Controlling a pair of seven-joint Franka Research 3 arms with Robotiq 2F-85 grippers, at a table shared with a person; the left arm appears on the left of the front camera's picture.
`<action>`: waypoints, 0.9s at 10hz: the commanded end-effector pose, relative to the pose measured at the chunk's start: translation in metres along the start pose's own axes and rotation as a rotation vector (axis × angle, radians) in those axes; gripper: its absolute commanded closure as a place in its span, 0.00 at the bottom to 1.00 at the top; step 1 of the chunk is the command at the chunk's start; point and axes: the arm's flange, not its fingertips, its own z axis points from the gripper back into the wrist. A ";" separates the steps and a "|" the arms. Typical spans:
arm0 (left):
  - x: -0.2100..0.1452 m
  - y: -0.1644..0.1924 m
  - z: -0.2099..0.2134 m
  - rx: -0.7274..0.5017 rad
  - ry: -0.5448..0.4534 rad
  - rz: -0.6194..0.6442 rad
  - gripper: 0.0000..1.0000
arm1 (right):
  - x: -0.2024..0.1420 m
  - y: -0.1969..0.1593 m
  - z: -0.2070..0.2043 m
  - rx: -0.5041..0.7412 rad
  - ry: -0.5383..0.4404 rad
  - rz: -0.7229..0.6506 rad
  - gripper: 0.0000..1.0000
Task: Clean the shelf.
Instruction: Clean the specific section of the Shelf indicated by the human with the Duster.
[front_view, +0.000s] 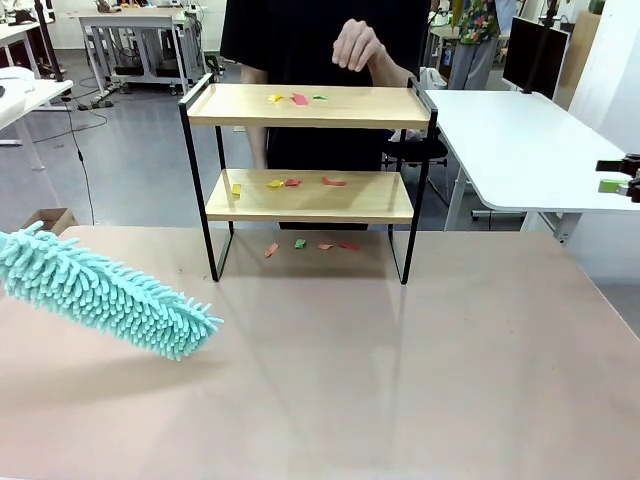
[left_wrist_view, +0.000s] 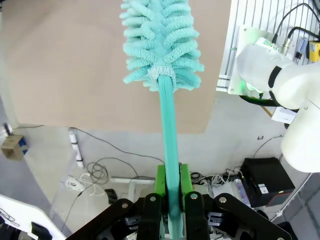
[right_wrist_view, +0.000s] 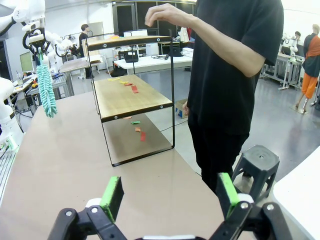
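The shelf (front_view: 370, 110) stands at the table's far middle, two wooden boards in a black frame. Small coloured paper scraps (front_view: 299, 98) lie on its top board, on the lower board and on the table beneath it. A teal fluffy duster (front_view: 110, 295) hangs over the table's left side, well short of the shelf. My left gripper (left_wrist_view: 173, 187) is shut on the duster's handle (left_wrist_view: 169, 135). My right gripper (right_wrist_view: 170, 195) is open and holds nothing, off the table's right side and facing the shelf (right_wrist_view: 135, 102); it also shows at the front view's right edge as the right gripper (front_view: 615, 176).
A person (right_wrist_view: 230, 75) in black stands behind the shelf with one hand (front_view: 357, 45) raised above the top board. A dark stool (right_wrist_view: 257, 162) stands by the person's legs. A white table (front_view: 520, 140) is at the far right. The table's near half is bare.
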 end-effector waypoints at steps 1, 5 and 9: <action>0.000 -0.002 0.002 0.007 -0.001 0.011 0.87 | 0.003 0.001 -0.001 0.001 0.002 0.006 0.00; 0.000 -0.002 0.002 0.007 -0.001 0.011 0.87 | 0.003 0.001 -0.001 0.001 0.002 0.006 0.00; 0.000 -0.002 0.002 0.007 -0.001 0.011 0.87 | 0.003 0.001 -0.001 0.001 0.002 0.006 0.00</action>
